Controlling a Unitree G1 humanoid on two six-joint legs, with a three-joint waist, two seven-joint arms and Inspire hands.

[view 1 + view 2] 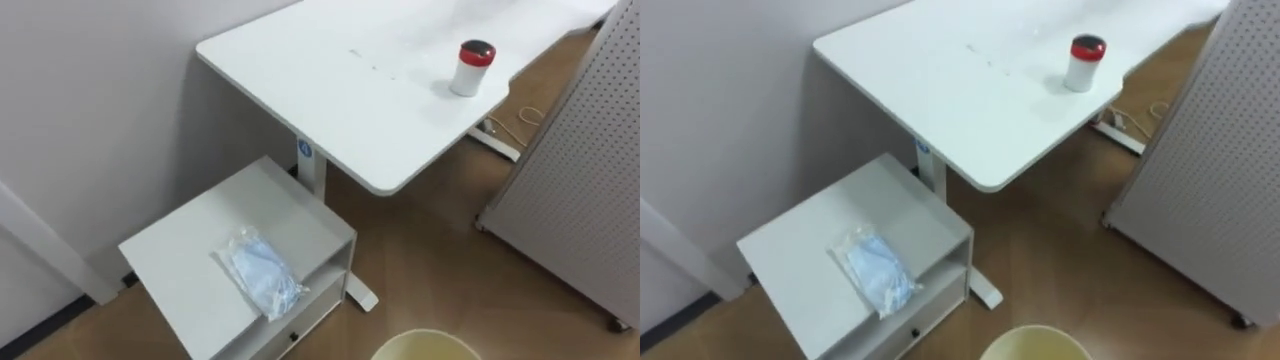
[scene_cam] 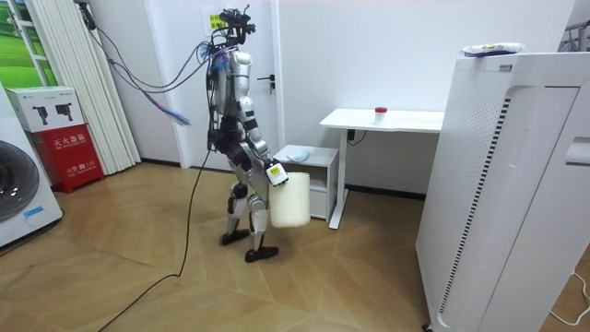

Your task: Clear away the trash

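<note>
- I'm seeing the garbage, a plastic-wrapped blue packet (image 1: 260,272), lying on the low white cabinet (image 1: 200,235).
- My right hand (image 2: 275,173) is meeting the cream bin (image 2: 289,201) before that cabinet; I cannot tell its grip.

Head eyes close above desk (image 1: 350,90), room view distant, both sharing desk
</note>
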